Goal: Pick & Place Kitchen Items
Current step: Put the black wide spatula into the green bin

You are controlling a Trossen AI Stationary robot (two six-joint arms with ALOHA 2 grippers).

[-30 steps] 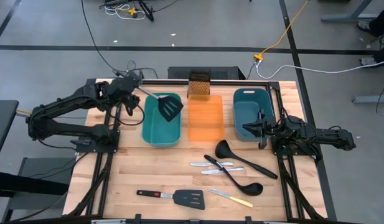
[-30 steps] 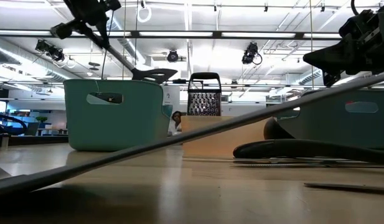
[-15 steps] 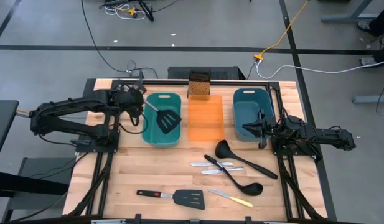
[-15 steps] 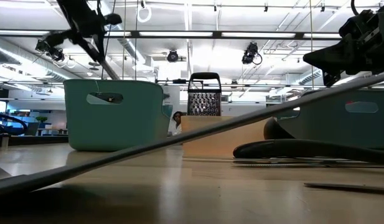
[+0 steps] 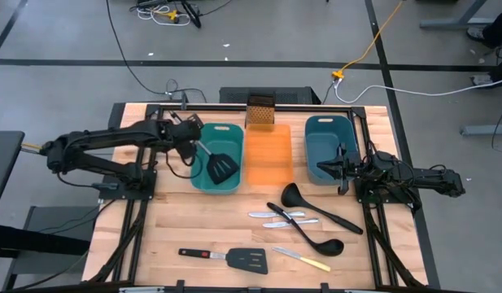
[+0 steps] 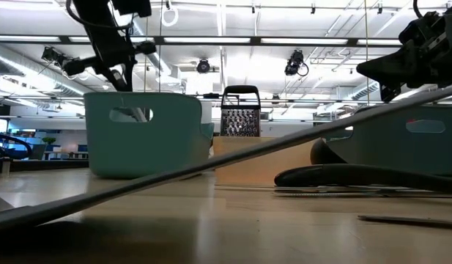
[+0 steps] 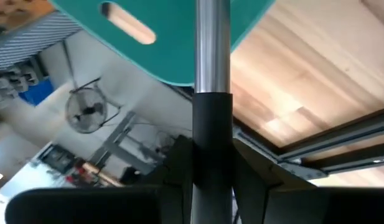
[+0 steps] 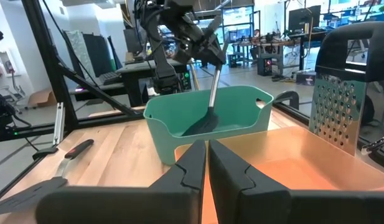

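Wooden table point(image 5: 194, 228), workshop floor around it. Left gripper point(image 5: 191, 138) clamps the handle of a black slotted spatula point(image 5: 220, 167); its blade hangs below the jaws, inside the left teal tub point(image 5: 234, 185). Right gripper point(image 5: 324, 166) waits above the right teal tub point(image 5: 325, 124), jaws pressed together, empty. Ladles point(image 5: 320, 207), knives point(image 5: 283, 218) lie well apart from both.

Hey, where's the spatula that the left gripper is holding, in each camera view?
High view: spatula, head inside the left teal tub.
Low view: only its handle above the tub; head hidden.
Left wrist view: shaft straight ahead.
Right wrist view: standing in the tub.
Shared landmark: that tub.
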